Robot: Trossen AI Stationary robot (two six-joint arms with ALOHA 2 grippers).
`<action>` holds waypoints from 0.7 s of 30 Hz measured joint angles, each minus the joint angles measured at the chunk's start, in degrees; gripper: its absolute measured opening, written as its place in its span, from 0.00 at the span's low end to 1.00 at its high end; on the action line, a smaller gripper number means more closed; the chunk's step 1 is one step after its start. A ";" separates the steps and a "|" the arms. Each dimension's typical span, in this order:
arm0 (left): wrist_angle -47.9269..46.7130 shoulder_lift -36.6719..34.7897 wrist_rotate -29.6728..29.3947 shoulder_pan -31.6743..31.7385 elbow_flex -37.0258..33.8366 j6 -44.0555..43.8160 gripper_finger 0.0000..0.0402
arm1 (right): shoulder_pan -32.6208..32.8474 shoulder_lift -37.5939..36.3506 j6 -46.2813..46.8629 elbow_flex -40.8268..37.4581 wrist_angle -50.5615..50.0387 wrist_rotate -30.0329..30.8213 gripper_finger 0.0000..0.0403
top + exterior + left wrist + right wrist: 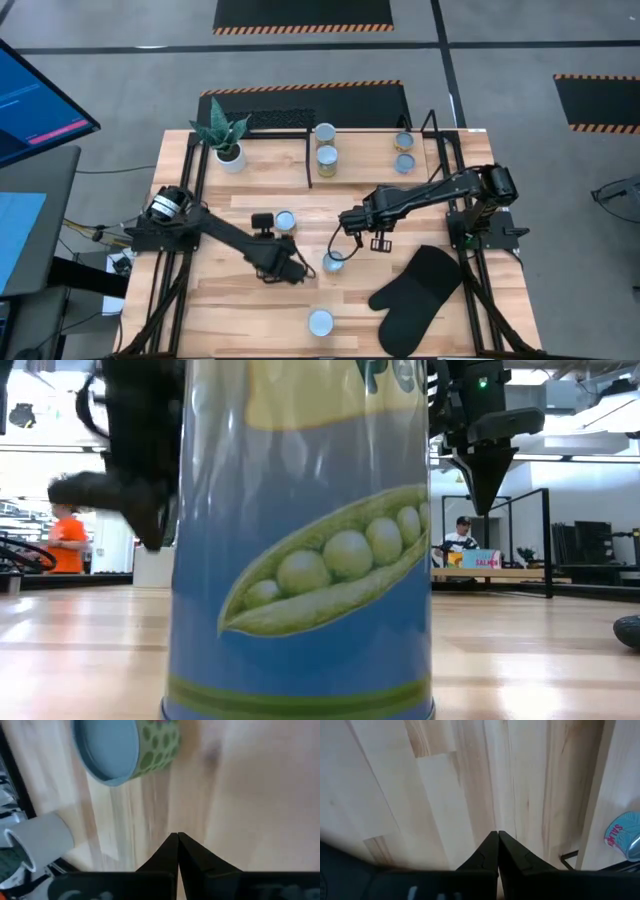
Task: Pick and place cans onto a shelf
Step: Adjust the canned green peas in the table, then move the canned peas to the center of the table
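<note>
Four cans stand on the shelf (440,150) at the back of the worktop (230,310): a pair (326,147) toward its middle and a pair (404,153) toward its right end. By our count, that puts the job a little past halfway.

Three cans wait in front of the shelf. One (285,221) stands nearest it, left of centre. A second (333,262) stands farther out, between the two arms. A third (320,322) sits farthest from the shelf, at the front edge (it is the pea can that fills the low view (300,540)).

The left pincer (296,272) hovers just beside the waiting can nearest the shelf, on its left, with its fingers (172,851) pressed together and holding nothing. The left wrist view shows a blue-topped can (125,747) ahead of it on the boards. The right pincer (352,228) hangs between the middle can and the shelf; its fingers (493,851) are likewise pressed together over bare wood.

Also on the worktop are a potted plant (226,140) at the shelf's left end and a black oven mitt (415,290) to the right of the waiting cans.

We judge three picks are left, and neither pincer is yet spread for one.
</note>
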 joint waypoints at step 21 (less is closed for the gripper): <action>36.09 0.04 -6.29 12.67 -9.24 22.24 0.00 | -0.92 0.00 -4.56 0.00 3.79 0.06 0.07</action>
